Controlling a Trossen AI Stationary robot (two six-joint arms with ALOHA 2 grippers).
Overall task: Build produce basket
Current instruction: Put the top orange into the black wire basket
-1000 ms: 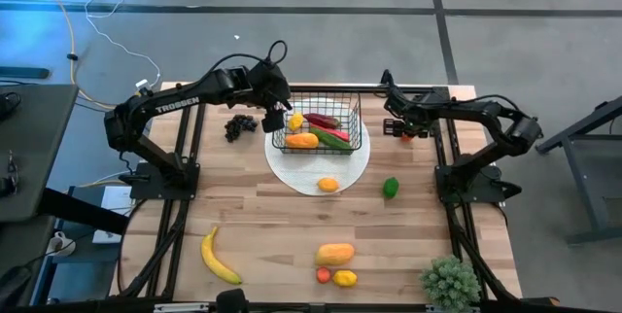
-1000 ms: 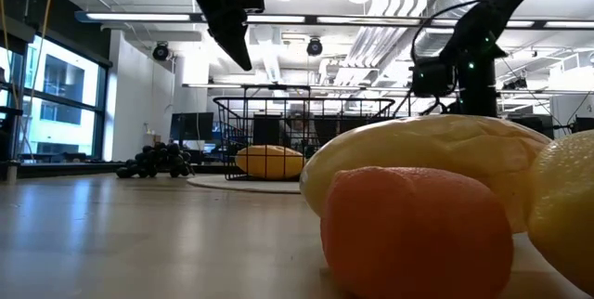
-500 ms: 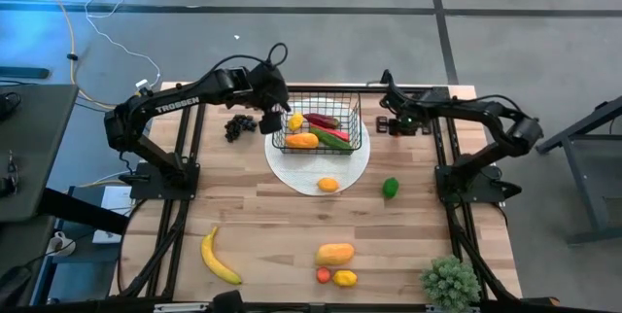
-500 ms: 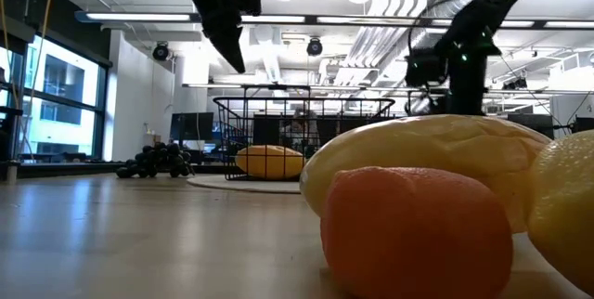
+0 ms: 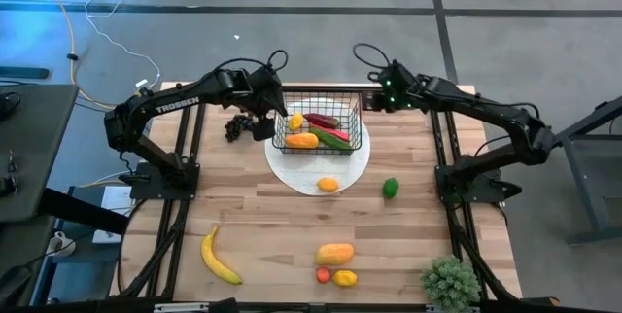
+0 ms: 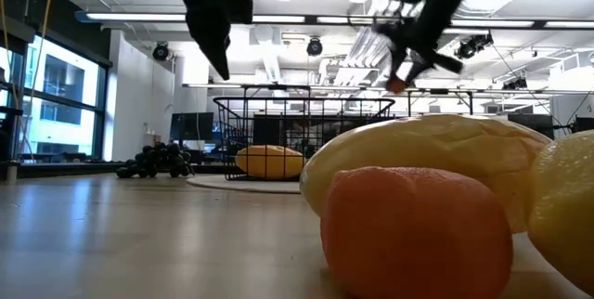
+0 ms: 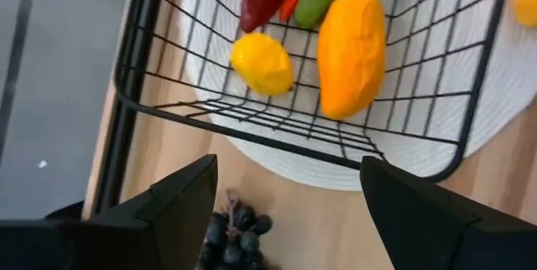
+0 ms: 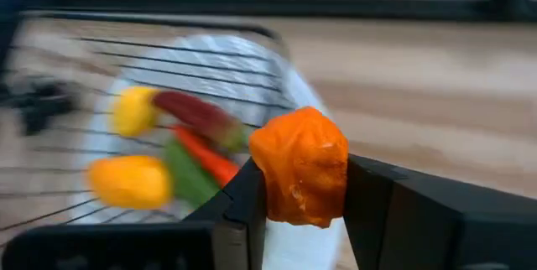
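While the bench (image 5: 292,226) carried most of the produce loose across its planks, you had both arms up at the far end beside the basket (image 5: 318,130). That basket sat on a white round mat (image 5: 340,172) and already held a yellow fruit (image 7: 262,63), an orange one (image 7: 351,51), a green cucumber (image 5: 332,139) and a red chili (image 5: 322,119).

Your left gripper (image 5: 262,123) hung just off the basket's left side, jaws spread wide and empty, with the dark grapes (image 5: 236,124) on the bench almost directly beneath it. Your right gripper (image 5: 388,95) was raised near the basket's far right corner, jaws pinching a small orange fruit (image 8: 299,176); the low view showed it well above the rim.

I judge the step in hand was carrying that orange fruit to the basket. The next move called for you to bring the right gripper over the open top, clear of the wire rim, then part the jaws. The left arm looked placed to descend on the grapes.

A long way remained: the banana (image 5: 218,258), a green pepper (image 5: 390,188), an orange piece (image 5: 328,184) on the mat and a cluster (image 5: 335,263) at the near edge were outside the basket.
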